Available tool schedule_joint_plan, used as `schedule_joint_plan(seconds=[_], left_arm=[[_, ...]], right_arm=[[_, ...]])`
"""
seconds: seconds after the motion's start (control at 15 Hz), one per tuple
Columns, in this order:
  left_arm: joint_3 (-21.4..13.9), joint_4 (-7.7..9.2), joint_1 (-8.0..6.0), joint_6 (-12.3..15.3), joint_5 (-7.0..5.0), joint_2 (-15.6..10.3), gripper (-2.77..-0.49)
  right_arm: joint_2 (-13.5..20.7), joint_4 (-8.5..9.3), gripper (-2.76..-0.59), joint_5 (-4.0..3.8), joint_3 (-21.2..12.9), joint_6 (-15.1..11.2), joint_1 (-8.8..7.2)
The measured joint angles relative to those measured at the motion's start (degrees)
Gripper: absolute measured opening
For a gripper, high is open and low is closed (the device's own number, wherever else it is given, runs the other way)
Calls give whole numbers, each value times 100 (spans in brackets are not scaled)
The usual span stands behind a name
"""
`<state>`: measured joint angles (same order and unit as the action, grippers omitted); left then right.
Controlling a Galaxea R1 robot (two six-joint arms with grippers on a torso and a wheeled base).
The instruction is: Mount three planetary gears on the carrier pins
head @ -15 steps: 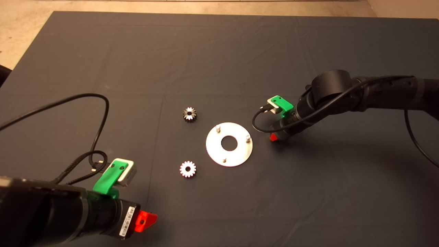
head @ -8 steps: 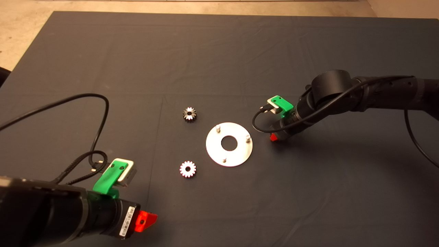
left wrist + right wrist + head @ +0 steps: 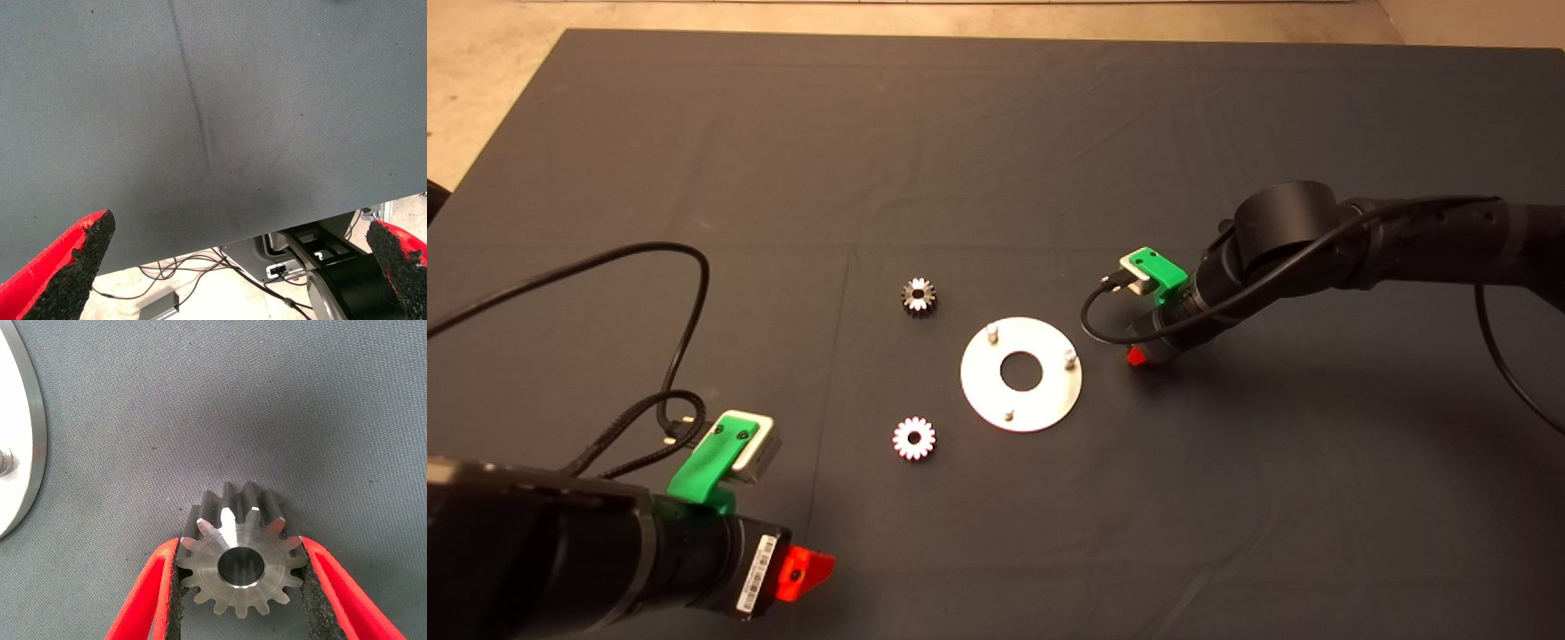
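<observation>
**Right claw closed on third gear beside the carrier disc**

Nearest the camera, the left claw (image 3: 805,569) is parked at the lower left edge of the worktop (image 3: 996,116). Its fingers (image 3: 67,267) are seen spread wide in the left wrist view, with nothing between them; only bare mat, the worktop edge and floor cables (image 3: 160,277) are shown there.

Further in, one bright planetary gear (image 3: 913,438) lies flat on the mat, just left of the disc (image 3: 1021,374). The three carrier pins (image 3: 991,334) stand upright on the disc, all bare. A second, darker gear (image 3: 918,295) lies beyond, up and left of the disc, apart from it.

The right claw (image 3: 1136,356) is lowered to the mat just beside the disc's right rim. In the head view the fingers are largely hidden by the wrist, and no gear is seen there. The right wrist view supplies this: a third gear (image 3: 240,563) is gripped between the two black pads (image 3: 175,587), teeth touching both, with the disc rim to one side.

Open mat is available on all sides of the disc; the far half of the worktop carries nothing.
</observation>
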<state>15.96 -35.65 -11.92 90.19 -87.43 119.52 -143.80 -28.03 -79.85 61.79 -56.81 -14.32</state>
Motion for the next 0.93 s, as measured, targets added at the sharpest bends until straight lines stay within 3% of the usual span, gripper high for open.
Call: schedule_joint_plan(seconds=[0.4,0.93], left_arm=[[0,2,0,13,0,0,-51],[0,2,0,16,-2,2,-51]], right_arm=[[-5,0,-236,11,-26,0,-48],[-113,9,-236,11,-174,-1,-552]])
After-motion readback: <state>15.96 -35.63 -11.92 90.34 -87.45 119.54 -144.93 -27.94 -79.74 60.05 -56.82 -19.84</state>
